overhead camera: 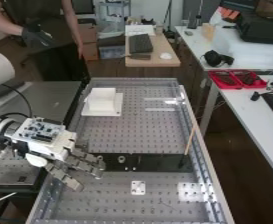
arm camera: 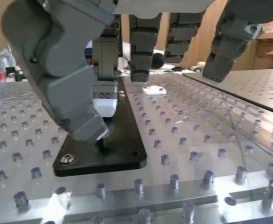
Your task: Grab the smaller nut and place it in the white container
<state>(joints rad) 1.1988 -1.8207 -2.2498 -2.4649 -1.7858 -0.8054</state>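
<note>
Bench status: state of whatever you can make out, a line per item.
Dark grey robot hand: low over one end of the bar, grip unclear.
Flat black bar: flat on bench.
Silver round bearing: standing on bar.
White boxy container: on a white plate, contents unclear.
Thin wooden stick: tilted.

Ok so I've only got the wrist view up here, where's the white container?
Observer: Near the bench's far end in the high view, toward the left edge: the white container.

Operator: And where's the bearing from the hand?

Observer: The bearing stands on the black bar, to the right of the hand, a gap between them.

Operator: Anything over by the right edge?

Observer: Yes, a thin stick, its dark lower end at the bar.
</note>
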